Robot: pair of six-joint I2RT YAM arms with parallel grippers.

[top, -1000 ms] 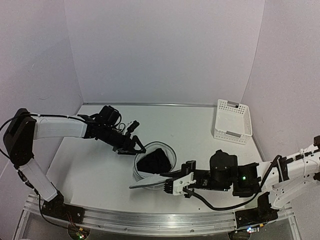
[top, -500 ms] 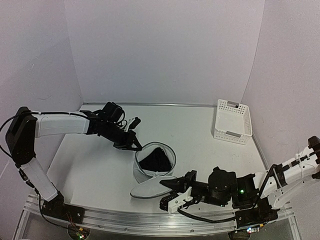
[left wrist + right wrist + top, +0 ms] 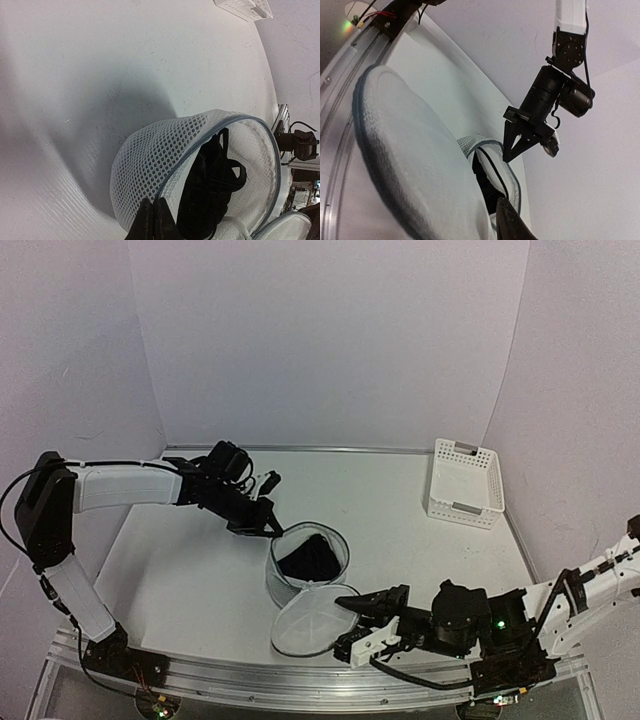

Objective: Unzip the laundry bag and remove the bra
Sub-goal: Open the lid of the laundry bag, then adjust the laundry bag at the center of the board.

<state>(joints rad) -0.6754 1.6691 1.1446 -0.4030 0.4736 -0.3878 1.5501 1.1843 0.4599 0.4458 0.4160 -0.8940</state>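
Observation:
The laundry bag (image 3: 305, 585) stands open in the middle of the table, its round mesh lid (image 3: 310, 622) flopped down in front of it. The black bra (image 3: 311, 558) lies inside, straps showing in the left wrist view (image 3: 212, 182). My left gripper (image 3: 269, 528) is shut on the bag's back-left rim; its fingertips (image 3: 150, 212) pinch the mesh wall (image 3: 150, 155). My right gripper (image 3: 360, 623) sits at the lid's right edge with its jaws parted. In the right wrist view only one finger (image 3: 512, 225) shows, beside the lid (image 3: 410, 165).
A white slotted basket (image 3: 465, 483) stands at the back right, near the right wall. The aluminium rail (image 3: 300, 680) runs along the near edge, right under the lid. White walls close in the table on three sides.
The left gripper has shut on the bag's rim. The right gripper drew the lid forward and down; the lid is still tilted and the right jaws have parted.

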